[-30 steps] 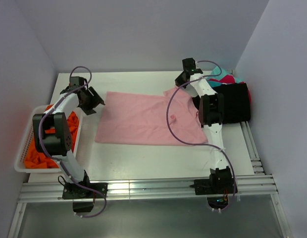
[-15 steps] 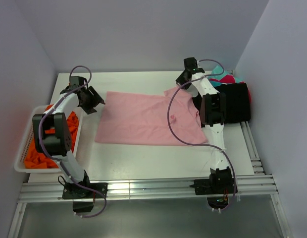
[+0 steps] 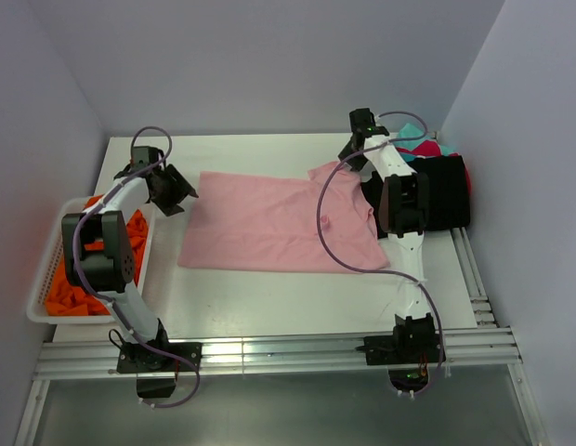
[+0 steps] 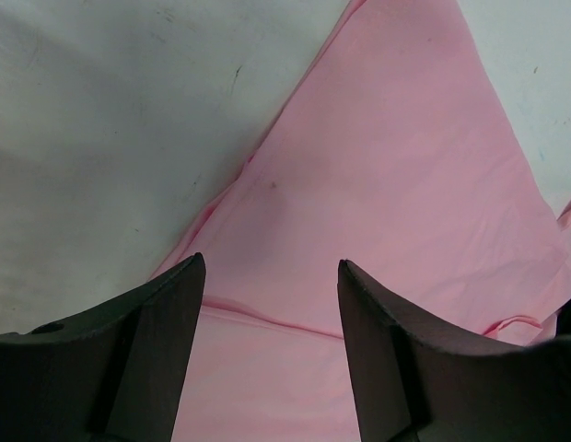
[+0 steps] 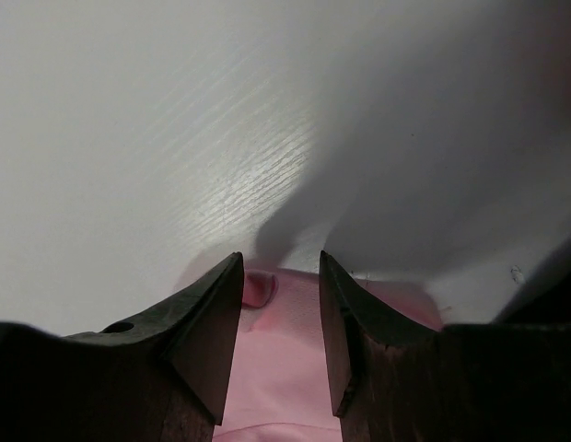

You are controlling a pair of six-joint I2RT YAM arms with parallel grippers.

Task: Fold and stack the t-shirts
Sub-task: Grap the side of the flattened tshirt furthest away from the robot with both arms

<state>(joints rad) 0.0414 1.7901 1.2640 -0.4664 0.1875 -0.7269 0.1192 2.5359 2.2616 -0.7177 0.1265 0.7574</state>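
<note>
A light pink t-shirt (image 3: 269, 223) lies spread flat in the middle of the table. My left gripper (image 3: 179, 193) is open at the shirt's far left corner, its fingers just above the pink cloth (image 4: 378, 184). My right gripper (image 3: 348, 156) is open at the shirt's far right corner, its fingers straddling a folded pink edge (image 5: 276, 304). A black t-shirt (image 3: 443, 192) lies folded at the right, with magenta (image 3: 427, 149) and teal (image 3: 411, 132) cloth behind it. Orange shirts (image 3: 79, 279) fill the basket.
A white mesh basket (image 3: 45, 269) stands at the table's left edge. Purple cables loop over both arms. Grey walls close in the back and sides. Metal rails (image 3: 269, 353) run along the near edge.
My right gripper has shifted slightly right and to the front along the shirt's far right corner. My left gripper has barely moved.
</note>
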